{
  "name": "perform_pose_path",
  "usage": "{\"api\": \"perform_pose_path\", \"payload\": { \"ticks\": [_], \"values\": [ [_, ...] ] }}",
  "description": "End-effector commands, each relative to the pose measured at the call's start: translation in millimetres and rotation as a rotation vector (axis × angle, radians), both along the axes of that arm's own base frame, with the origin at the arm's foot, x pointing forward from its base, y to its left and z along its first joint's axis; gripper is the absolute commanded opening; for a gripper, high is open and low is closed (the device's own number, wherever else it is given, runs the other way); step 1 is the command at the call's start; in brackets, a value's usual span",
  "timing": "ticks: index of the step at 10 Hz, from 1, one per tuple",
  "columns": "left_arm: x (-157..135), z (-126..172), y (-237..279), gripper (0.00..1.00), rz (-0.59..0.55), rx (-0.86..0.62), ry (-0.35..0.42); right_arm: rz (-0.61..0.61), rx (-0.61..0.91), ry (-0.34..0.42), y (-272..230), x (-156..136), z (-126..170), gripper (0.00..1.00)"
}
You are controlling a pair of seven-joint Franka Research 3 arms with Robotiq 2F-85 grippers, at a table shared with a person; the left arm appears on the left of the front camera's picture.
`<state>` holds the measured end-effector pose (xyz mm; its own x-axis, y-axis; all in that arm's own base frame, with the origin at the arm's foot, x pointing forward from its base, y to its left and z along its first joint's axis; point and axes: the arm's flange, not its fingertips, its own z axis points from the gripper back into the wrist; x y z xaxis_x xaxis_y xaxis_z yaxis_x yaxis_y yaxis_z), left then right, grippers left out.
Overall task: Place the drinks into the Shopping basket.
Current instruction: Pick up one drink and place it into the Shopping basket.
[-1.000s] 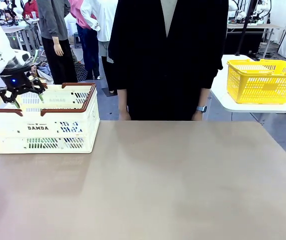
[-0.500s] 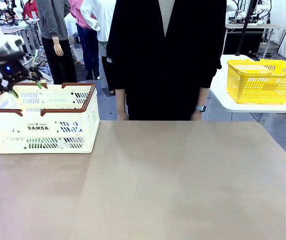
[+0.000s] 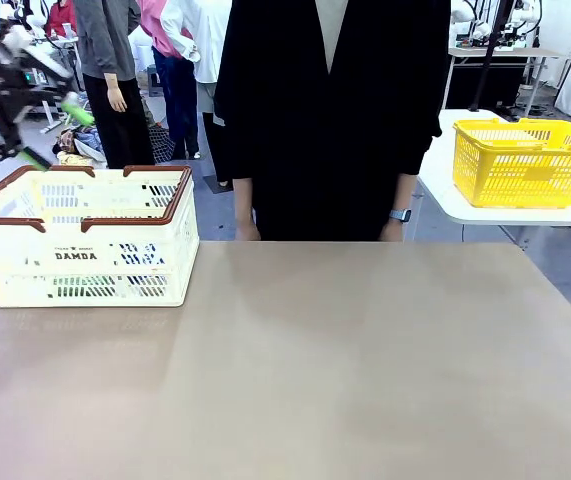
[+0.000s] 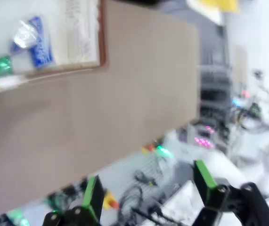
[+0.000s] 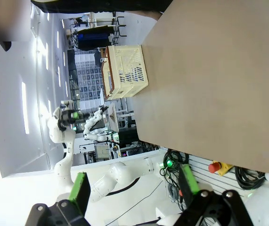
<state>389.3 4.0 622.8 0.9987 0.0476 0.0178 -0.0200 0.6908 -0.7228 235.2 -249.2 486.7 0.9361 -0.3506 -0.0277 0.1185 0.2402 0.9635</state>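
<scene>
A bare tan table [image 3: 345,360] is stretching across the foreground, and a person in a dark coat [image 3: 330,110] is standing at its far edge — arms hanging down, a watch [image 3: 402,217] showing on one wrist. Beyond the table's far right corner, a bright yellow mesh basket [image 3: 525,160] is sitting on a white side table [image 3: 445,195]. Behind the person, other people are standing — well away from the table.

A robotics lab is indicated: a bare desk [image 3: 345,360] is flanked by cabling [image 5: 252,176], a red stop button [image 5: 214,166] and electronics racks [image 4: 214,113].
</scene>
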Motion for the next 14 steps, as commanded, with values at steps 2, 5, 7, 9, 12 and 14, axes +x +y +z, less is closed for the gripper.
{"api": "perform_pose_path", "payload": {
  "ticks": [2,5,7,9,12,14],
  "values": [
    [-53.0,-54.0,113.1,1.00,-0.101,-0.485,0.197,0.002,0.002,0.017,-0.5,-2.9,4.6,1.00],
    [-51.5,-138.2,170.3,1.00,-0.064,-0.649,-0.051,0.002,0.002,0.017,-0.5,-2.9,4.6,1.00],
    [-81.2,-119.8,173.0,1.00,-0.047,-0.619,0.058,0.002,0.002,0.017,-0.5,-2.9,4.6,1.00],
    [-81.2,-119.8,173.0,1.00,-0.047,-0.619,0.058,0.002,0.002,0.017,-0.5,-2.9,4.6,1.00],
    [-81.2,-119.8,173.0,1.00,-0.047,-0.619,0.058,0.002,0.002,0.017,-0.5,-2.9,4.6,1.00],
    [-81.2,-119.8,173.0,1.00,-0.047,-0.619,0.058,0.002,0.002,0.017,-0.5,-2.9,4.6,1.00]
  ]
}}
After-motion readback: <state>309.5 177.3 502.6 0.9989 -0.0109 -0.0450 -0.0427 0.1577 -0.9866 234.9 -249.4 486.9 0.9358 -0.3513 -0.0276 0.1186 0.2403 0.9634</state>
